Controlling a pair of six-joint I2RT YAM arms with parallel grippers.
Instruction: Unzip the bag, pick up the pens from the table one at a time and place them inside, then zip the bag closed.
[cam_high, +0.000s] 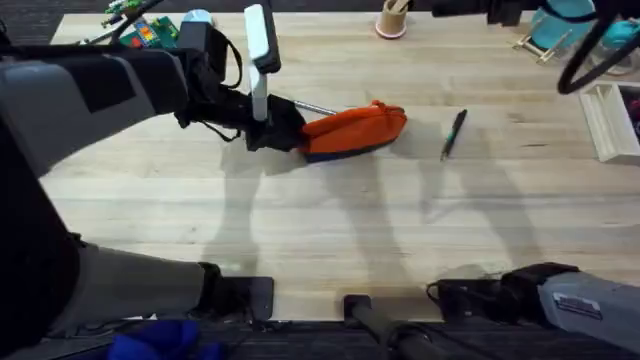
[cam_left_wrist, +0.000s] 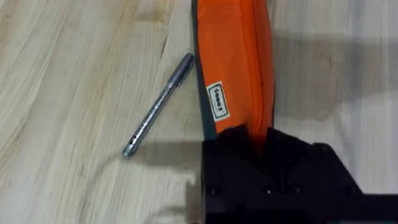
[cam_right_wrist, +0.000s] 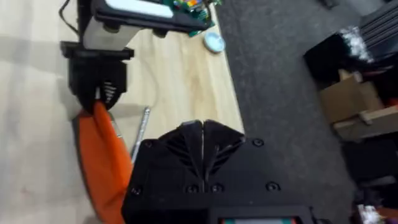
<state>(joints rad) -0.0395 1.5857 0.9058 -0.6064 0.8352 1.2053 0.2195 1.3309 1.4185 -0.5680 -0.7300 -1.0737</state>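
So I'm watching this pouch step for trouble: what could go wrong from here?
The left tool grips only one end of the bag, so a zipper pull may drag the whole bag. The silver pen lies right beside it and could get knocked. The dark pen lies apart.

**Arm pose: left extended, right raised**

Left arm reaches forward across the table, wrist angled down; left gripper (cam_high: 275, 128) closed on the end of the bag (cam_high: 355, 130). Right arm raised high, near far table edge; right gripper (cam_right_wrist: 202, 134) fingers pressed together, holding nothing.
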